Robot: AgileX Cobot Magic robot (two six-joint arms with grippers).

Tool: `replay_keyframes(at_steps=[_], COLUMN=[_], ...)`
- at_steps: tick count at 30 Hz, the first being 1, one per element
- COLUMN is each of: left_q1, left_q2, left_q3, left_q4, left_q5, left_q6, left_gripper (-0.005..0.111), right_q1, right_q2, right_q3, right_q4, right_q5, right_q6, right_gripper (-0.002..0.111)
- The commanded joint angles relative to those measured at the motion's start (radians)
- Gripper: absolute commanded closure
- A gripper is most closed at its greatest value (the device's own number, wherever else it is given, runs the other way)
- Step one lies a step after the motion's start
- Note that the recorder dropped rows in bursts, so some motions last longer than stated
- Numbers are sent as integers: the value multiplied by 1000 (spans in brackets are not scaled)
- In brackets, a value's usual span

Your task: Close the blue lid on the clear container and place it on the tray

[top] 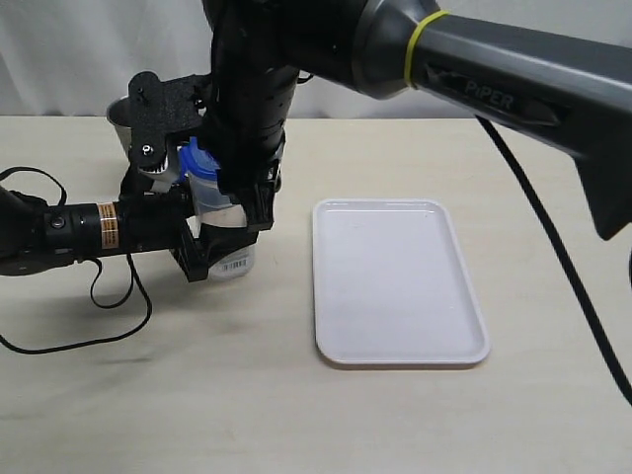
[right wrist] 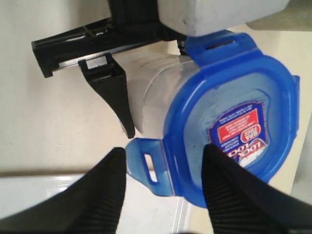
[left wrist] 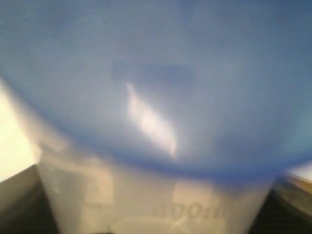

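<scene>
The clear container (top: 225, 229) stands on the table left of the tray (top: 395, 281), with its barcode label near the base. My left gripper (top: 212, 252) comes in from the left and is shut on its lower body. The blue lid (right wrist: 229, 112) sits on the container's mouth with its sticker up. Two flaps (right wrist: 147, 167) stick outward. My right gripper (right wrist: 163, 195) hangs open over the lid's edge; one finger is above the lid's top, the other beside a flap. In the left wrist view the lid (left wrist: 156, 73) is a blur that fills most of the frame.
A grey metal cup (top: 122, 113) stands behind the left arm at the table's back. The left arm's black cable (top: 109, 296) loops over the table at the left. The right arm's long grey link (top: 494, 69) spans the upper right above the tray.
</scene>
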Motion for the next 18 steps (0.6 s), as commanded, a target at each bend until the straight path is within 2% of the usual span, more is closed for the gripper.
replay_keyframes(at_steps=[1,4,14,18], left_q1=[-7,-7,-7,-7], left_q2=[-1,-1,-1,-1], left_q3=[2,2,2,2], left_q4=[45,45,47,55], left_q5=[-53,-60,-62,-62], left_q6=[22,22,22,22], left_gripper=[48,48,48,48], right_q1=[1,1,1,1], right_q2=[62,67,129,134], right_q3=[72,75,75,75], right_q4=[38,46,46,41], right_q5=[14,6,-14,-30], right_q6=[-12,-21,14,32], right_gripper=[68,75,76,86])
